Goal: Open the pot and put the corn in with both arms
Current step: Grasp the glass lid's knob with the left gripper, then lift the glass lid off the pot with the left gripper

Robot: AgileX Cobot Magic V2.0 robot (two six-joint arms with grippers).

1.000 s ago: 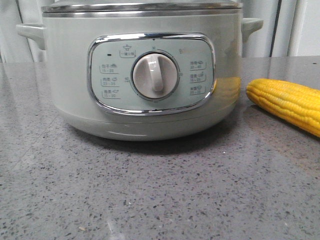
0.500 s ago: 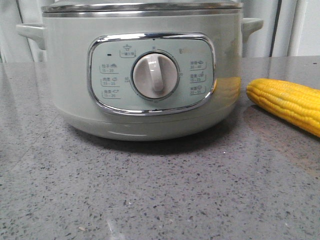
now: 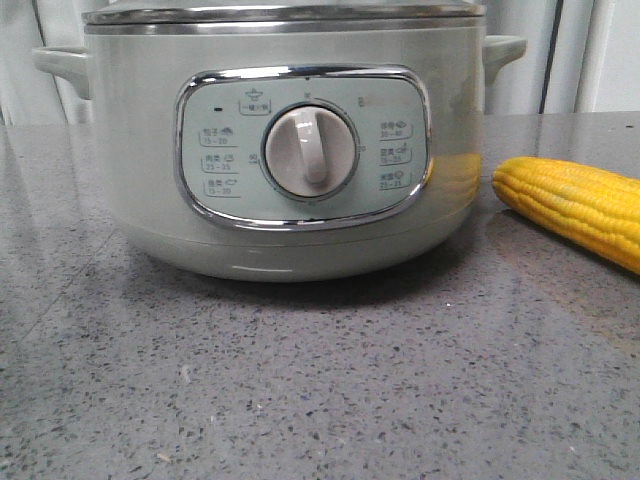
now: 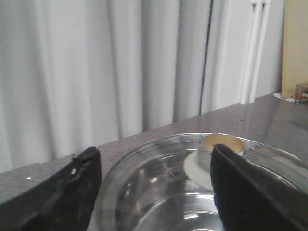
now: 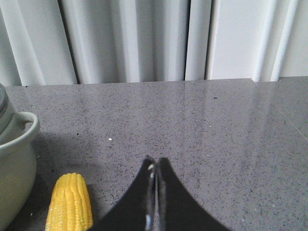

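Observation:
The pale green pot (image 3: 290, 150) fills the front view, its cream dial (image 3: 310, 150) facing me and the glass lid on its steel rim. The yellow corn (image 3: 580, 205) lies on the counter to its right, and shows beside the pot's handle (image 5: 21, 127) in the right wrist view (image 5: 71, 202). My left gripper (image 4: 154, 163) is open above the glass lid (image 4: 183, 192), its fingers (image 4: 72, 192) wide apart, the lid's knob (image 4: 219, 149) by one finger. My right gripper (image 5: 156, 161) is shut and empty over the counter, right of the corn.
A grey speckled counter (image 3: 320, 380) runs under everything, with white curtains (image 5: 144, 38) behind it. A small object (image 4: 301, 91) stands at the counter's far edge in the left wrist view.

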